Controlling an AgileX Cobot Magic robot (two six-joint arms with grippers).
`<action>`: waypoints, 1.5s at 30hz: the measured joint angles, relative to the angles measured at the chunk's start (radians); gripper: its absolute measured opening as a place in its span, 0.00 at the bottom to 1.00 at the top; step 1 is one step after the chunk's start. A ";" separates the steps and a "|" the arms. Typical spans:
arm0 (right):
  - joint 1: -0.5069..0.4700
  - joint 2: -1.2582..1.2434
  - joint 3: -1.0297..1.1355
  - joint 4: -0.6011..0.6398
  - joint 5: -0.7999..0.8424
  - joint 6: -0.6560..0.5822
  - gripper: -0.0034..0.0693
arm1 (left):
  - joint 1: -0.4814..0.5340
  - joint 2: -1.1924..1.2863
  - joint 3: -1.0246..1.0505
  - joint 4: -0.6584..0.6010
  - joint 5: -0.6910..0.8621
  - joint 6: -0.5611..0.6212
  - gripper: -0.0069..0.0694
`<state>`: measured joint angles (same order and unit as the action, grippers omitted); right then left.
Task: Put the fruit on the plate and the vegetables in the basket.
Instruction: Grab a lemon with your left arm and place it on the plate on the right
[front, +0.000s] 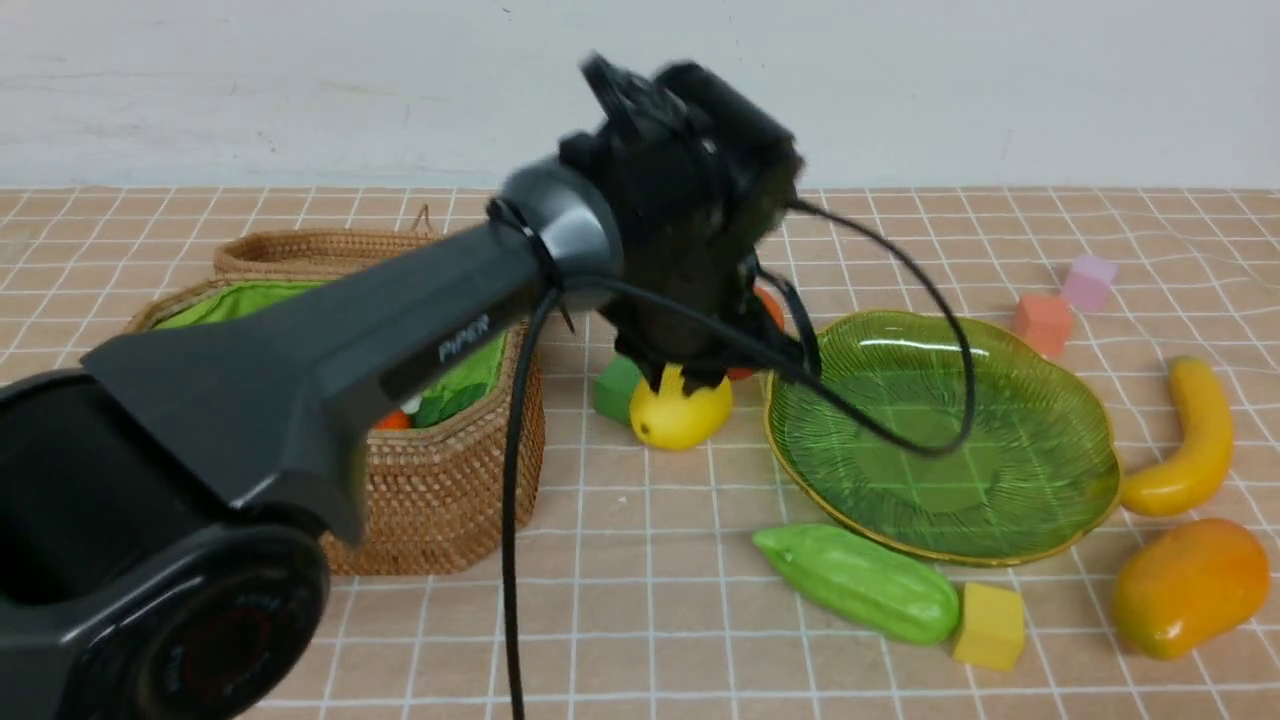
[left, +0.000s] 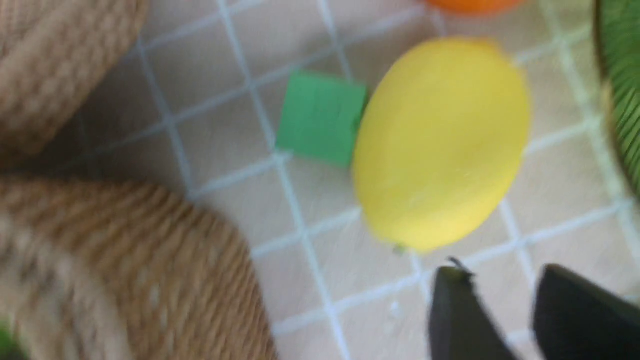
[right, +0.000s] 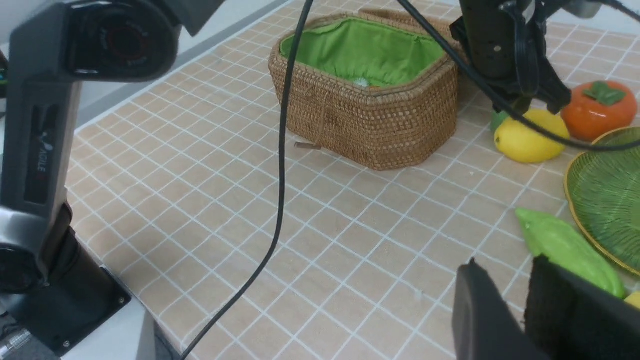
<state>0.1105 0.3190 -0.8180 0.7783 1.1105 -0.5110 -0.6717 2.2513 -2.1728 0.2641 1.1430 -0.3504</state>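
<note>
Left fingers (left: 460, 315) hovering over the lemon (front: 680, 415), gripping nothing

These two are standing apart with only bench (front: 650, 580) showing in the gap, so I am holding nothing. From the front they are sitting right above the lemon; whether they are touching it I cannot tell. The lemon is lying on the bench just off the plate (front: 1000, 470), on the side facing the basket (front: 440, 500). A green foam cube (front: 615, 388) is resting just beside it on its flank away from the plate, and the persimmon (right: 597, 110) is sitting close behind it, also just off the plate. The plate is carrying nothing.

I am judging the lemon to be light, hard and glossy, so likely slippery and apt to squirt out of a shallow pinch. I am planning to take it across its fat middle, not by its tapered ends, reaching past the widest part and keeping clear of the cube. My right fingers (right: 485, 315) are idling high above the bench, well away from the green gourd (right: 565, 245) just off the plate's near rim, slightly parted and empty.
</note>
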 joint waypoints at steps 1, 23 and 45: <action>0.000 0.000 0.000 0.000 0.000 -0.001 0.28 | 0.005 0.009 -0.014 -0.011 -0.008 0.021 0.53; 0.000 0.000 0.000 0.000 0.059 0.021 0.28 | 0.058 0.184 -0.068 0.034 -0.175 0.389 0.86; 0.000 0.000 0.000 -0.139 -0.013 0.101 0.30 | 0.074 0.147 -0.068 -0.082 -0.109 0.484 0.80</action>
<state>0.1105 0.3190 -0.8180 0.6389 1.0975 -0.4101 -0.5979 2.3981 -2.2405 0.1822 1.0341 0.1332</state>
